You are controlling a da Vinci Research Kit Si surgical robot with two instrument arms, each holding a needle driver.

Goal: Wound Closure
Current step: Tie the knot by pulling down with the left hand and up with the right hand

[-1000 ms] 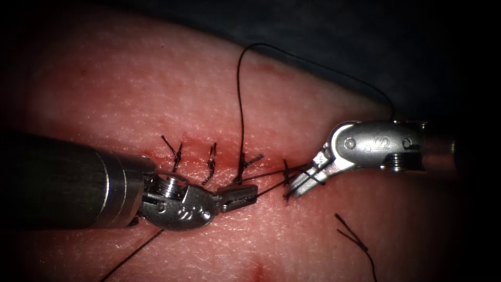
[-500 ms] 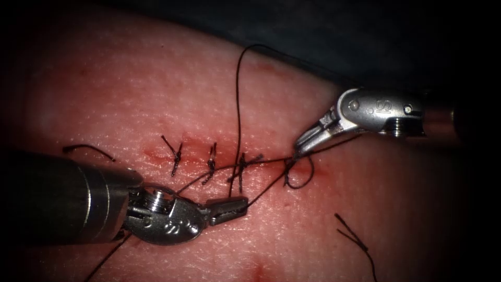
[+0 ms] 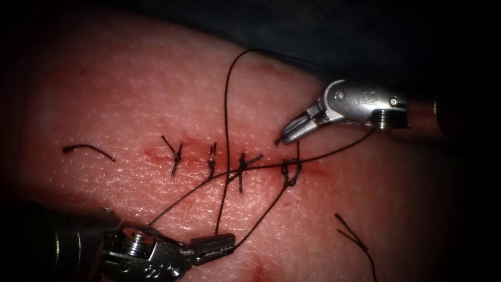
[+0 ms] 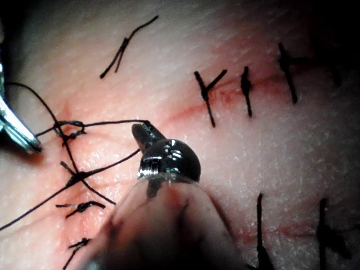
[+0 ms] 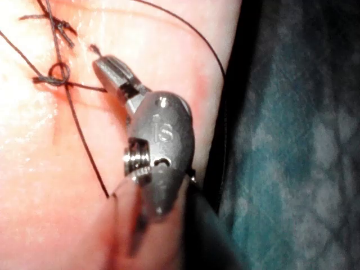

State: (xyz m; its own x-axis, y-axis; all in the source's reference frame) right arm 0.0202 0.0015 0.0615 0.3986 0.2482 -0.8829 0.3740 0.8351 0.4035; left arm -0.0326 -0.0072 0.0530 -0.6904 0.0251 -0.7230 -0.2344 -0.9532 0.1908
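Note:
The cut (image 3: 188, 151) runs across the tissue (image 3: 130, 94) with three tied stitches (image 3: 211, 162) along it. A fresh knot (image 3: 290, 169) sits at its right end. My left tool (image 3: 227, 241) lies below the cut, jaws shut on the long thread (image 3: 261, 214) that runs up to the knot; its jaws (image 4: 147, 134) show the same hold close up. My right tool (image 3: 282, 138) hovers just above the knot, jaws shut on the thread's short end (image 3: 298, 151). Its tip (image 5: 104, 63) lies close to the small knot loop (image 5: 59, 73).
A long strand (image 3: 227, 104) arcs up from the left jaws over the tissue's far edge toward the dark cloth (image 3: 365, 42). Cut thread pieces lie at the left (image 3: 88, 150) and lower right (image 3: 355, 240).
My left tool has moved down and left, drawing thread with it. My right tool has lifted up and left. The open loop at the right stitch has closed down into a small knot.

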